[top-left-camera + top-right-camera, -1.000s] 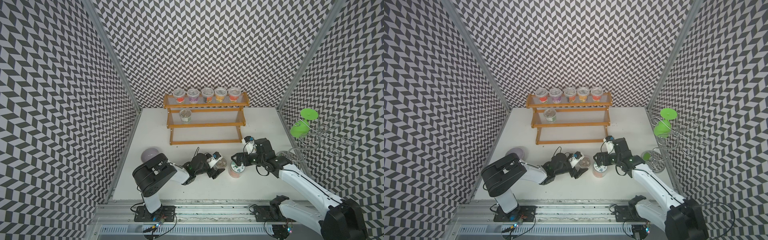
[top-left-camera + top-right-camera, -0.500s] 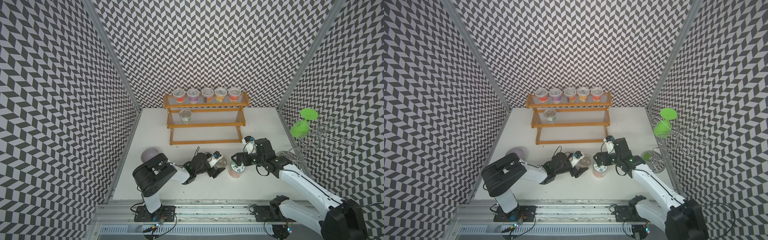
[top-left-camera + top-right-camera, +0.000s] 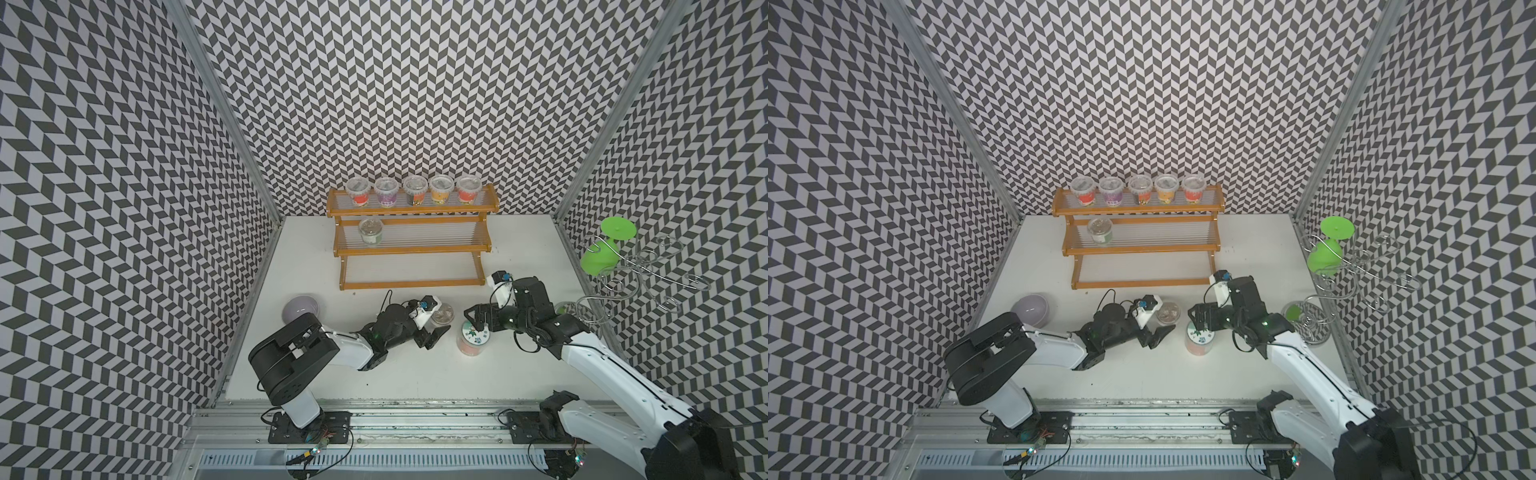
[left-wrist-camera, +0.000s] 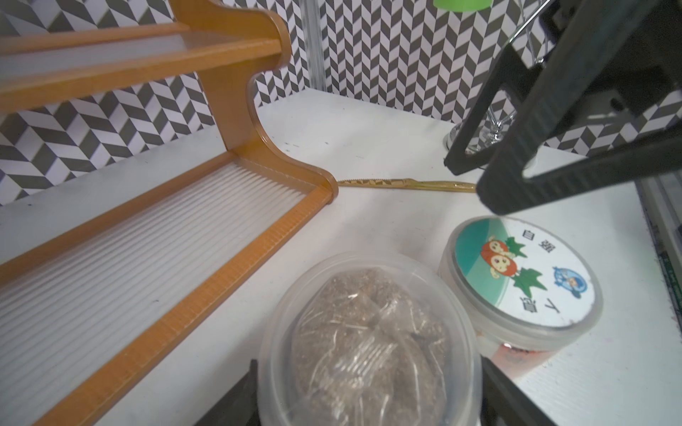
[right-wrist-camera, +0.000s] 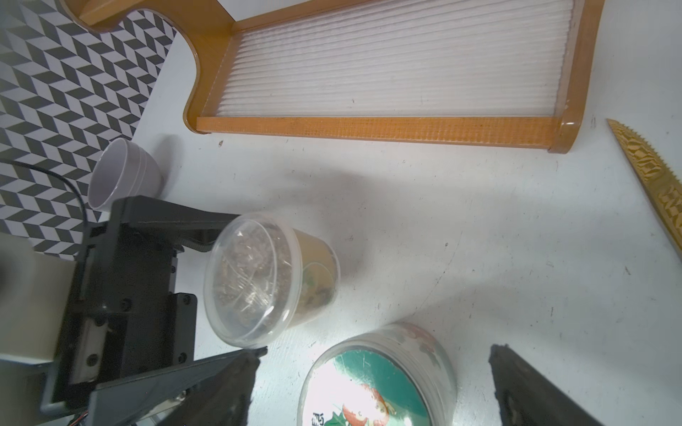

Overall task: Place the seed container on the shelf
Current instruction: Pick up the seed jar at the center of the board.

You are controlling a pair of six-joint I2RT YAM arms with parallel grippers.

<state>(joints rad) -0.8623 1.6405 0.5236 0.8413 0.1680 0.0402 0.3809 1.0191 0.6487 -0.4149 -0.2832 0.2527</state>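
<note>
The seed container [image 3: 441, 312] is held in the air above the table [image 3: 395, 374] at the lower centre of both top views, just before the lowest tier of the shelf [image 3: 411, 250]. The left gripper [image 3: 439, 320] has its jaws pressed on both sides of it, while the right gripper [image 3: 473, 319] hangs spread wide above the picture-lid jar [image 3: 471, 347] just beside. We judge the lift is already under way: we should keep it level and clear of the neighbouring jar, then carry it toward a free tier.

Your clear, lidded seed container [image 3: 441, 312] is held above the desk [image 3: 415, 365] in the left gripper, near the three-tier wooden shelf [image 3: 409, 284].
</note>
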